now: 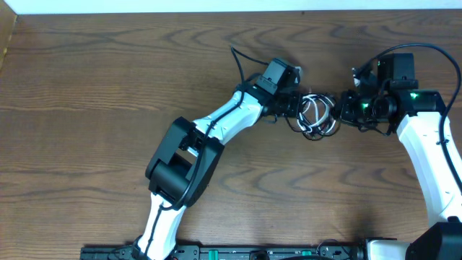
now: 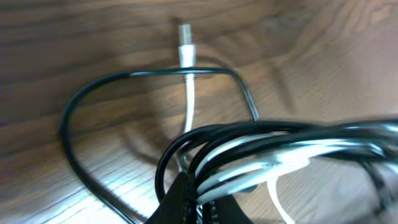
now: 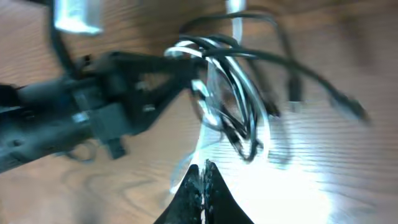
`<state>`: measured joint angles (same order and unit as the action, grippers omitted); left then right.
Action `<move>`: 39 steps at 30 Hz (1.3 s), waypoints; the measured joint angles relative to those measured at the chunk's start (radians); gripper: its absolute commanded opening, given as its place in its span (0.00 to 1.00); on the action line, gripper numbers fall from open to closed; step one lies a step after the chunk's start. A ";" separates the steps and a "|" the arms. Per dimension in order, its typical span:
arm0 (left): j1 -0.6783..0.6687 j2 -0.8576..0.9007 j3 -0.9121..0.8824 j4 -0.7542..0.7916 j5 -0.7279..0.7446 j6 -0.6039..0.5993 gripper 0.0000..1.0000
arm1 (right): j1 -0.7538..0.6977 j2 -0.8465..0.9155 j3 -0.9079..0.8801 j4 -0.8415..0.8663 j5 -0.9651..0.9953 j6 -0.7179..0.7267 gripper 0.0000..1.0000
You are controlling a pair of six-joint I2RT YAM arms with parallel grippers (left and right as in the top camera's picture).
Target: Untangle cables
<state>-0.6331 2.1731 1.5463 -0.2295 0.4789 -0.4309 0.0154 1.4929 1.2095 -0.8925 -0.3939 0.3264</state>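
The cables (image 1: 315, 115), one black and one white, form a small tangled bundle held above the wooden table between my two grippers. My left gripper (image 1: 294, 108) is at the bundle's left side. In the left wrist view it (image 2: 198, 193) is shut on black and white strands of the bundle (image 2: 249, 146). A black loop (image 2: 93, 93) and a white plug end (image 2: 185, 43) lie beyond it. My right gripper (image 1: 338, 110) is at the bundle's right side. In the right wrist view it (image 3: 204, 169) is shut, and a blurred white strand (image 3: 202, 140) runs from the bundle (image 3: 239, 99) down to its tips.
The left arm's own thick black cable (image 1: 242, 61) loops behind its wrist. The right arm's thick cable (image 1: 433, 49) arcs near the right edge. The table's far edge meets a white wall (image 1: 216, 6). Black plug ends (image 3: 348, 107) trail to the bundle's right.
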 measured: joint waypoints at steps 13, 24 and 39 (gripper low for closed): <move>0.081 -0.346 -0.001 -0.256 0.161 0.175 0.07 | 0.000 0.000 -0.008 0.092 0.016 -0.043 0.20; 0.134 -0.342 -0.001 -0.213 0.351 0.183 0.07 | 0.002 0.000 -0.008 0.142 -0.341 -0.154 0.33; 0.197 -0.341 -0.003 0.237 0.650 -0.068 0.07 | 0.069 0.148 -0.010 0.142 -0.308 -0.209 0.31</move>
<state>-0.4362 1.8317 1.5429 0.0078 1.1290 -0.4992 0.0841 1.6413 1.1992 -0.7509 -0.7017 0.1169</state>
